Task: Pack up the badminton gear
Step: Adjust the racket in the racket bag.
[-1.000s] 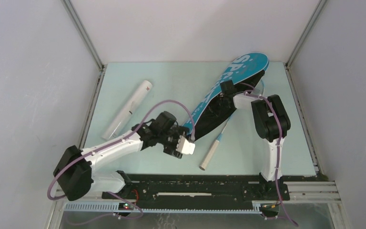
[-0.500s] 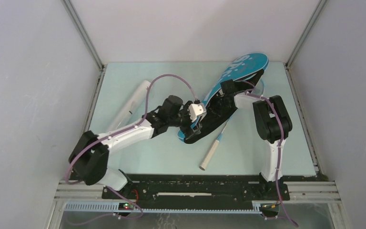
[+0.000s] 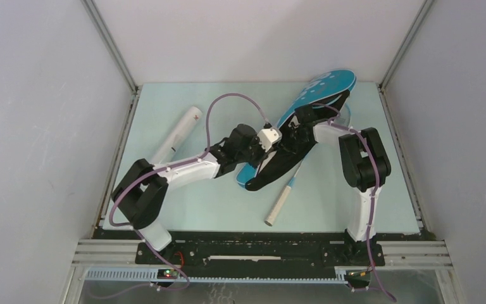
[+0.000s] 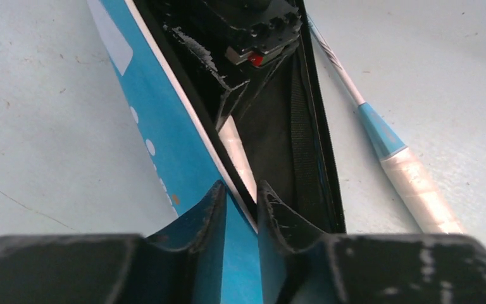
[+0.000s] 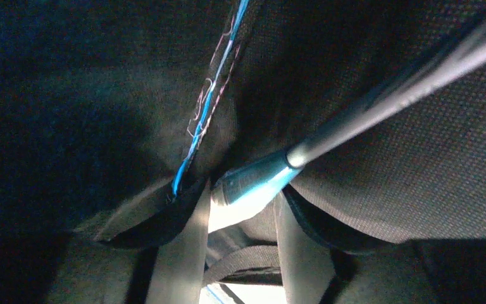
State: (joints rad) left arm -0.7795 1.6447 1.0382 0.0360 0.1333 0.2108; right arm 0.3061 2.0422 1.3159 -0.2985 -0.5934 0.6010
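Observation:
The blue racket bag (image 3: 326,85) lies slanted across the table, its black inside showing. My left gripper (image 3: 280,145) is shut on the bag's blue upper flap (image 4: 158,126) near the narrow end, and blue fabric fills the gap between the jaws (image 4: 242,193). My right gripper (image 3: 296,130) is inside the bag with its fingers apart. A racket's light-blue cone (image 5: 253,183) and shaft lie at its fingertips (image 5: 240,193). A white handle (image 4: 235,149) shows inside the bag. A second racket (image 3: 280,204) lies on the table beside the bag (image 4: 417,190). The long white tube (image 3: 176,140) lies at the left.
The pale table (image 3: 215,202) is walled on the left, right and back. The arms' black base rail (image 3: 259,250) runs along the near edge. The left arm's purple cable (image 3: 228,98) arches over the middle of the table.
My left arm swung from the table's near middle up to the bag and closed on its flap. The bag's narrow end shifted a little. The right gripper stayed inside the bag.

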